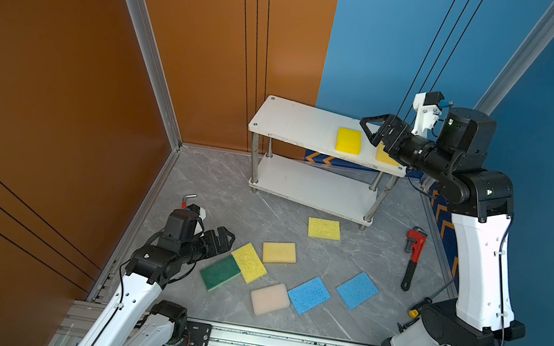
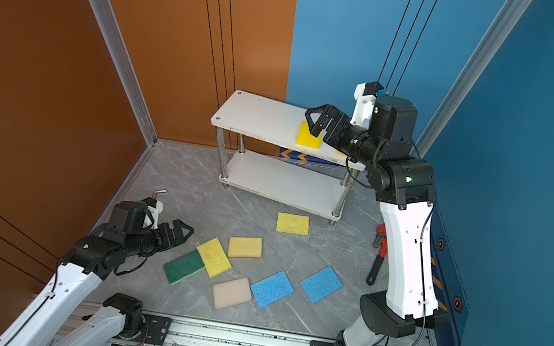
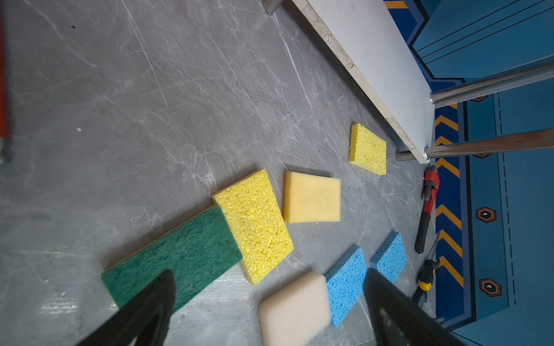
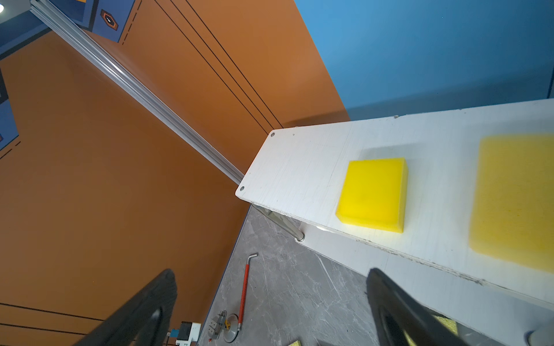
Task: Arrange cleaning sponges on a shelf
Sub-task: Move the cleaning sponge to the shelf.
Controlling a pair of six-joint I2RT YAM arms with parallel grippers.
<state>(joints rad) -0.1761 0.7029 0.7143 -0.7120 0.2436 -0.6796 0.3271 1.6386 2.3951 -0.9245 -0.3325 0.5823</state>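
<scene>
**Op:** How far along?

**Spotter:** Early, I'd say: 2 of 9 up, 7 left. L to R: your left gripper (image 1: 224, 238) sits at 8 o'clock of the table (image 1: 213, 186), jaws wide, empty, just beside the green sponge (image 1: 220, 272). That one touches the porous yellow sponge (image 1: 248, 263) at its 1 o'clock. Then the thick pale-yellow sponge (image 1: 279, 252), the beige sponge (image 1: 270, 299) at 6, the two blue sponges (image 1: 308, 295) (image 1: 357, 290), and a 2nd porous sponge (image 1: 324, 228) nr the shelf's foot.

**Op:** And the shelf?

**Spotter:** The shelf (image 1: 294, 124) is at 12 o'clock. Top board has the bright yellow sponge (image 1: 348, 141), with another yellow sponge (image 4: 515, 194) at its 3 o'clock, partly hidden by your right gripper (image 1: 369, 130). That gripper's jaws are wide, nothing held, above the board. No sponges on the lower board.
</scene>
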